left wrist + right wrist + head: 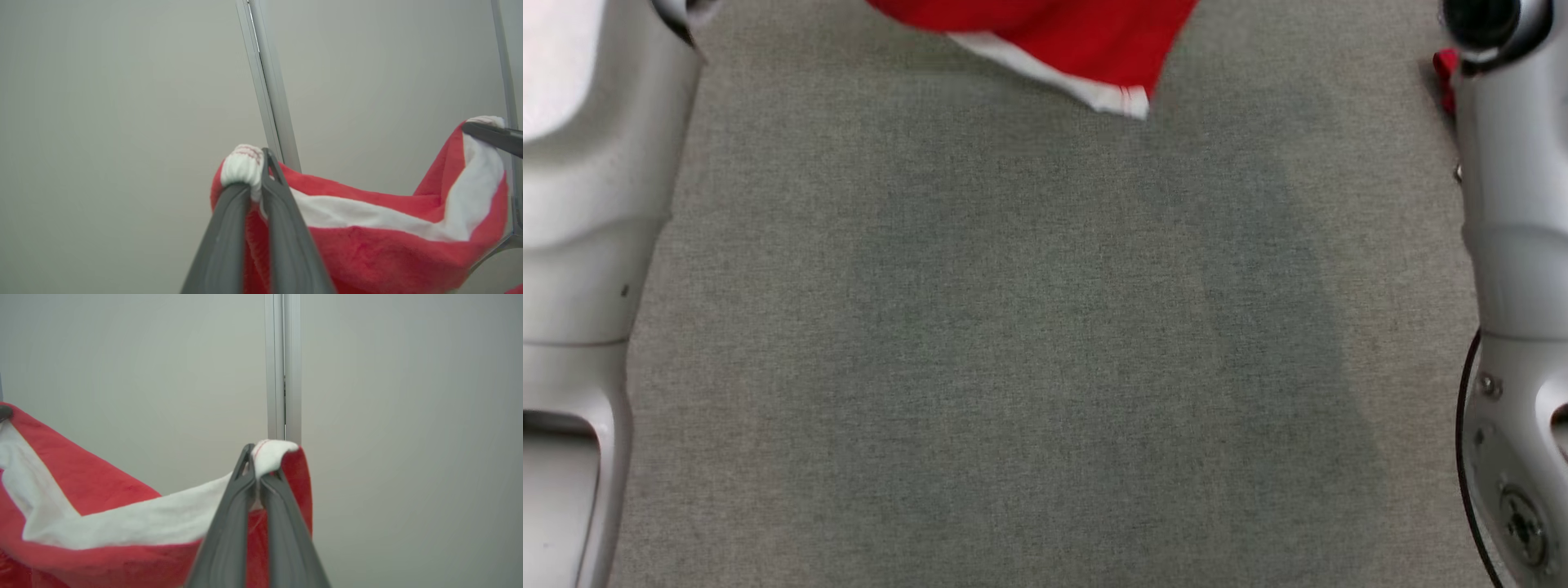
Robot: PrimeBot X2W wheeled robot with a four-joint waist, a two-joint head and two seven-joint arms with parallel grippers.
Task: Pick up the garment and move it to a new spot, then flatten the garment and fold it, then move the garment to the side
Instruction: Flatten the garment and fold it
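Note:
The garment is red fleece with a white band along its edge. In the head view its lower corner (1086,49) hangs from the top edge above the grey-green table cloth (1045,343). My left gripper (257,179) is shut on one white-banded corner of the garment (367,237), which sags between both grippers. The right gripper's dark finger (490,136) pinches the far corner at the right of the left wrist view. In the right wrist view my right gripper (259,473) is shut on its corner of the garment (122,522), held up in the air.
Both pale forearms frame the head view, left arm (588,204) and right arm (1511,245). A pale wall with a vertical aluminium post (282,367) stands behind the lifted garment. A small red item (1445,69) peeks beside the right arm.

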